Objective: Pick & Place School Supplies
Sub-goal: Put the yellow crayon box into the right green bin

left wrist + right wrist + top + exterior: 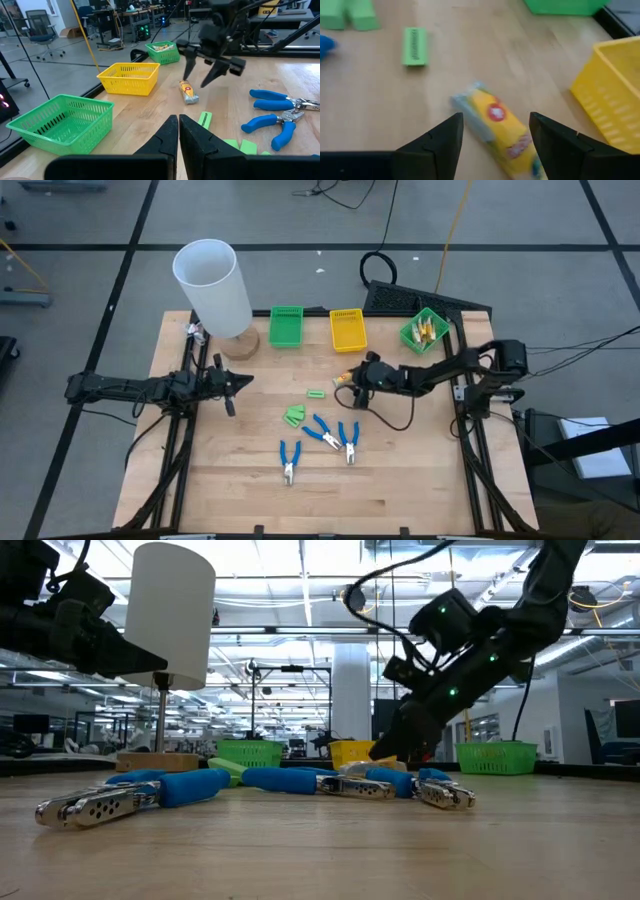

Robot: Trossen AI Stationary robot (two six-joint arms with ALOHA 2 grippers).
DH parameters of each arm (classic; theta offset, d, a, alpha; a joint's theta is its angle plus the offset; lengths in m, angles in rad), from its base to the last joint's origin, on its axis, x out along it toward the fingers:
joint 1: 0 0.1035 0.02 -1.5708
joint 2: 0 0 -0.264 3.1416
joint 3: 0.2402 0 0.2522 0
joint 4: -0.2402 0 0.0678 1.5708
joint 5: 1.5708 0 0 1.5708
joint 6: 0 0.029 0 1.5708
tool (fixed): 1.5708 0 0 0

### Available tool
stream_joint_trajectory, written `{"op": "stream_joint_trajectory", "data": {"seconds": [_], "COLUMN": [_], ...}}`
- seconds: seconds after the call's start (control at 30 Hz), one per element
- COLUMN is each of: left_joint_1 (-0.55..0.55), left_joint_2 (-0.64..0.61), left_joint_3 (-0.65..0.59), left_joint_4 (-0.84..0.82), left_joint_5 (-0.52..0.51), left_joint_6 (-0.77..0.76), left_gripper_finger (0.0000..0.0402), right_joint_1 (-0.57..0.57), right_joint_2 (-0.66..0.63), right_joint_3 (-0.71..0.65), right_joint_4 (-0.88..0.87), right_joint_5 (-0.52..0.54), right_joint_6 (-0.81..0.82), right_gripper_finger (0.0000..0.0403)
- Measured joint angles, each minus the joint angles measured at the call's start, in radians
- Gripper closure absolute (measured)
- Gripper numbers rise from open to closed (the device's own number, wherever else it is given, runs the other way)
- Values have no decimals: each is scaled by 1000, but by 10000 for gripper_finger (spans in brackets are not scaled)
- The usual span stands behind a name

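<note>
A yellow-orange stick in a wrapper (497, 127) lies flat on the table in front of the yellow bin (347, 330). My right gripper (198, 82) hangs open just above it, slanting down from the table's right, one finger on either side and clear of it. A flat light-green piece (316, 393) lies to the stick's left, and more green pieces (294, 416) lie nearer the front. Three blue-handled pliers (322, 432) lie flat near the table's middle. My left gripper (177, 135) waits shut at the left, above the table.
A tall white cylinder (212, 285) stands on a wooden disc at the far left. A green bin (286, 326) and the yellow bin line the far edge. Another green bin (424, 330) at the far right holds several yellow sticks. Bare wood lies toward the near edge.
</note>
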Motion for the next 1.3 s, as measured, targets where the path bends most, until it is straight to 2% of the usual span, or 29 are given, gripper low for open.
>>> {"op": "stream_joint_trajectory", "data": {"seconds": [0.23,0.47,0.7,0.8,1.03,1.3], "left_joint_1": [0,0,0,0,0,0], "left_joint_2": [0,0,0,0,0,0], "left_joint_3": [0,0,0,0,0,0], "left_joint_4": [0,0,0,0,0,0], "left_joint_5": [0,0,0,0,0,0], "left_joint_6": [0,0,0,0,0,0], "left_gripper_finger": [380,380,380,380,380,380], "right_joint_1": [-65,-112,-55,-18,50,71], "right_joint_2": [4,4,4,4,4,4], "right_joint_3": [0,0,0,0,0,0], "right_joint_4": [-5,-95,-128,-120,-98,-105], "right_joint_5": [-5,-189,-288,-262,-76,-57], "right_joint_6": [-90,-2,95,96,164,253], "right_gripper_finger": [179,179,192,196,193,183]}}
